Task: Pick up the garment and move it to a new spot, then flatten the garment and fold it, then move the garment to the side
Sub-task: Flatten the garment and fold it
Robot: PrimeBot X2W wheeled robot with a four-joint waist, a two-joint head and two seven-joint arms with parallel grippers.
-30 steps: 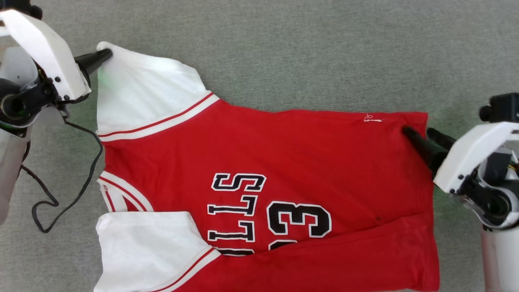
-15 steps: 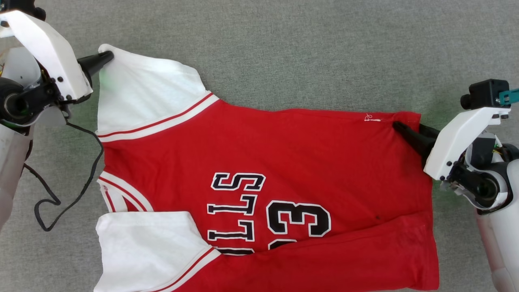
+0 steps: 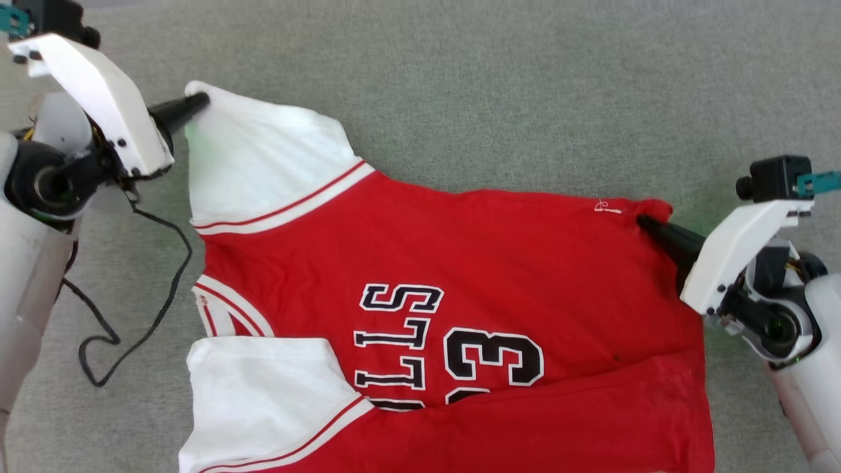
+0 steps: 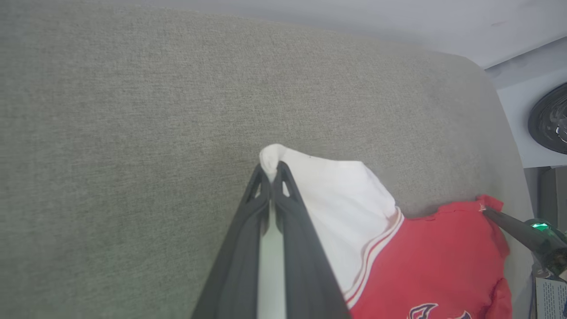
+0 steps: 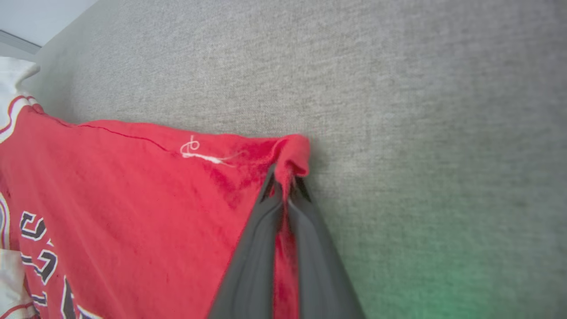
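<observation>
You have the shirt (image 3: 460,263) lying flat on the grey mat (image 3: 493,79), with the print (image 3: 453,348) facing up and reading sideways in head view. The collar is left of the print and the hem is right of it.

Your left gripper (image 3: 200,100) is far up-left of the print, fingers together and pinching the outer corner of the far white sleeve (image 3: 263,157). The left wrist view confirms it: white cloth bunches between the tips (image 4: 271,170).

Your right gripper (image 3: 642,222) is up-right of the print, at the far hem corner (image 3: 657,209). Its fingers are clamped on that corner, and red fabric curls over the tips in the right wrist view (image 5: 285,177). A loose white thread (image 3: 608,208) sits just beside that grip, on the print's side.

Below the print, a red strip of the shirt is folded over and covers the print's lower edge. The second white sleeve lies down-left of the print. A black cable (image 3: 131,295) loops on the mat well left of the print, off the shirt.
</observation>
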